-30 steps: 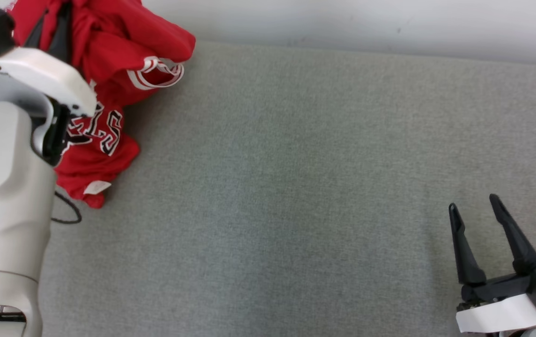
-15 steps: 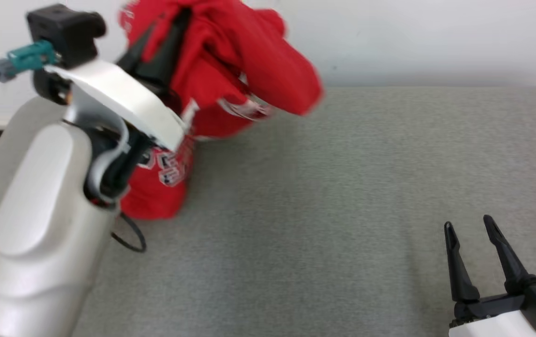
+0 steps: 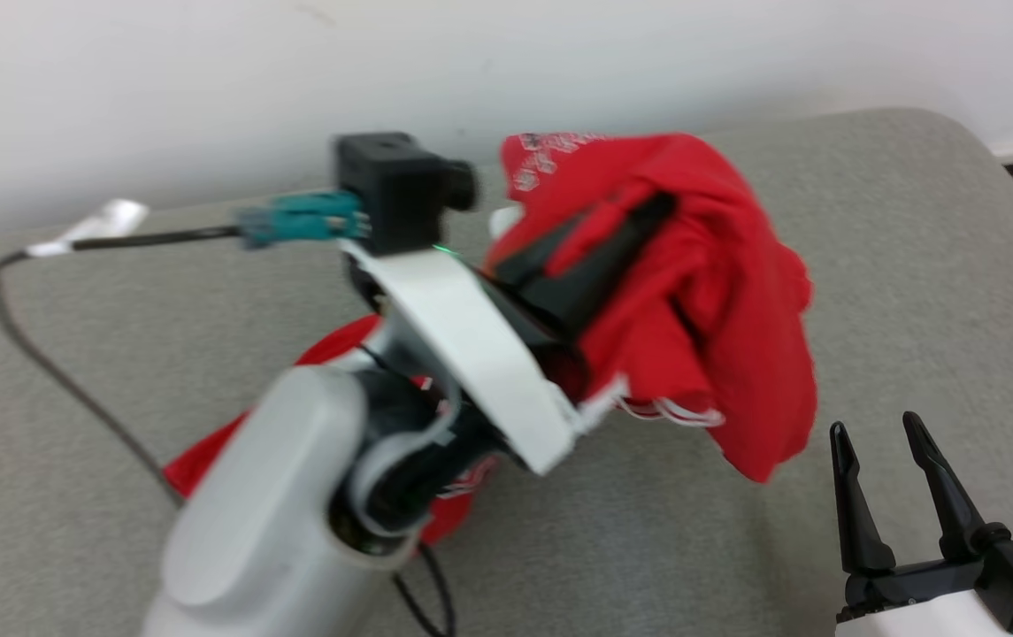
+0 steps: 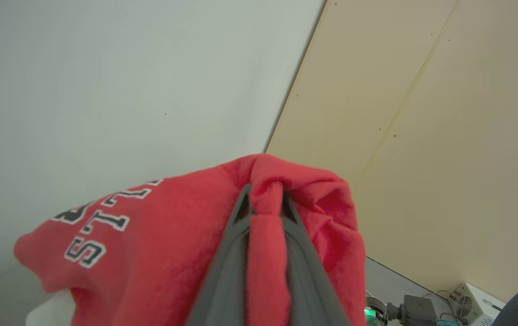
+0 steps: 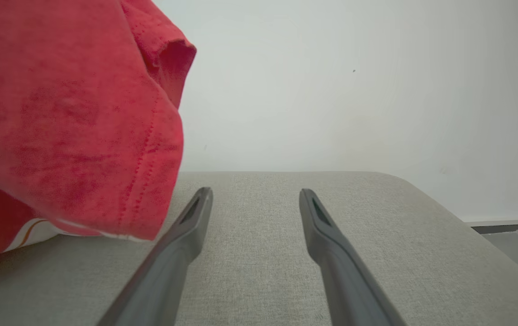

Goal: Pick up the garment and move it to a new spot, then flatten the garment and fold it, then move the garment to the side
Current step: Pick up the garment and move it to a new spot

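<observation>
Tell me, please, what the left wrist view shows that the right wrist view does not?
Of these two, the left wrist view gives the left claw shut on a fold of the red garment, the black-and-white lettering and a beige panel. The right wrist view gives the open right claw pointing across the grey cushion. Both share the garment and the white wall.

A fold of the garment (image 3: 718, 292) sat between the fingers of my left gripper (image 4: 264, 195), and the rest draped over and around them. Its lower end lay on the couch (image 3: 913, 221), under my left arm. My right gripper (image 3: 876, 425) stood over the couch, right of the garment and apart from it, the hem hanging just left of its fingers. Beyond both grippers, behind the couch, rose the wall (image 3: 559, 53).
</observation>
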{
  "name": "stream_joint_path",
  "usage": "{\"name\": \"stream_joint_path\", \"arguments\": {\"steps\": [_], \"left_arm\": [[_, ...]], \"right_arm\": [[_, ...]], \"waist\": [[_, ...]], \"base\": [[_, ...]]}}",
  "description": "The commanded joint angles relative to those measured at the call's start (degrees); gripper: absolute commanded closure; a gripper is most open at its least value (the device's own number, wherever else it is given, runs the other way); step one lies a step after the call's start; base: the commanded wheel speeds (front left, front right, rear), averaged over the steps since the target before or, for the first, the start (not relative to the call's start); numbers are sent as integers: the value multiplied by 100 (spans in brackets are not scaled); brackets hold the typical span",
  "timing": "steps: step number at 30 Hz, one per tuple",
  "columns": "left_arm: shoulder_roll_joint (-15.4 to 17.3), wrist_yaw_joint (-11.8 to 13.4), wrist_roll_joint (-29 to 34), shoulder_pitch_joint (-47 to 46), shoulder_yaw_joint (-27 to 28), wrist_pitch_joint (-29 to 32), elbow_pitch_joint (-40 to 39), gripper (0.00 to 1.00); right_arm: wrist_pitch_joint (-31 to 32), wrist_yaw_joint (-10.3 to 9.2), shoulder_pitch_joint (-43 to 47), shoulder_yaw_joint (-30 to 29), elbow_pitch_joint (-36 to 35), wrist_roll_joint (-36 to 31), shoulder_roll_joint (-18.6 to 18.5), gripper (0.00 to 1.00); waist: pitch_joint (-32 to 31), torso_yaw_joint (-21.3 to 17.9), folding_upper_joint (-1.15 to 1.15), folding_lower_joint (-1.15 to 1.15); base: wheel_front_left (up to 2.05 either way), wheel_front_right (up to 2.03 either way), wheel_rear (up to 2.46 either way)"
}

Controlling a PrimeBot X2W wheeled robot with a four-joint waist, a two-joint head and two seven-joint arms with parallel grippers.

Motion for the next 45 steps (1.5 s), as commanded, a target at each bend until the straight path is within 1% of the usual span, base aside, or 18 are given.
{"name": "stream_joint_path", "arguments": {"steps": [1,4,6,10,13,14,17,22,25,26,27,34,39,40,41,42,45], "left_arm": [[-178,22,12,-27,-134,-58,39,100],[-431,39,-46,-180,-369,-247,178,100],[-537,39,-133,-295,-535,-386,250,100],[-581,128,-299,-552,-801,-654,399,100],[-588,220,-262,-610,-953,-773,654,100],[-572,232,-113,-631,-1021,-807,769,100],[-377,242,236,-500,-1184,-956,1293,100],[-41,254,874,-251,-1546,-1311,2347,100],[30,196,1166,-106,-1794,-1530,2980,100],[29,179,1248,-83,-1877,-1624,3186,100],[29,179,1248,-83,-1877,-1624,3186,100],[-203,52,1523,-41,-2186,-2255,4388,100],[-347,25,1580,-120,-2226,-2680,4822,100],[-383,37,1614,-124,-2260,-2858,4922,45],[-397,40,1612,-99,-2266,-2929,4962,2],[-413,56,1603,-68,-2270,-2995,4997,0],[-430,120,1647,-42,-2282,-3150,5007,0]], "right_arm": [[4,-10,-17,9,16,52,21,0],[4,-10,-60,13,27,88,40,0],[4,-10,-65,-1,32,97,41,0],[4,-10,-55,22,46,93,49,0],[4,-10,-24,10,33,97,51,0],[4,-10,-21,2,18,114,52,0],[4,-10,-22,-38,0,145,49,0],[4,-10,-49,-62,25,148,46,0],[4,-10,-96,-72,56,118,47,0],[4,-10,-106,-69,67,102,47,0],[4,-10,-106,-69,67,102,47,0],[4,-10,-156,-29,160,41,46,0],[4,-10,-64,-61,210,-11,46,0],[4,-10,-7,-75,234,-35,46,0],[4,-10,14,-82,245,-38,46,0],[4,-10,38,-92,253,-51,46,0],[4,-10,113,-119,255,-75,46,0]], "waist": [[152,-295,0,0],[218,-473,0,0],[234,-557,0,0],[235,-671,0,0],[246,-702,0,0],[262,-702,0,0],[344,-665,0,0],[475,-553,0,0],[530,-474,0,0],[539,-450,0,0],[539,-450,0,0],[466,-328,0,0],[278,-250,0,0],[171,-217,0,0],[112,-204,0,0],[48,-191,0,0],[-75,-156,0,0]], "base": [[0,0,0],[0,0,0],[0,0,0],[0,0,0],[0,0,0],[0,0,0],[0,0,0],[0,0,0],[0,0,0],[0,0,0],[0,0,0],[0,0,0],[0,0,0],[0,0,0],[0,0,0],[0,0,0],[0,0,0]]}}
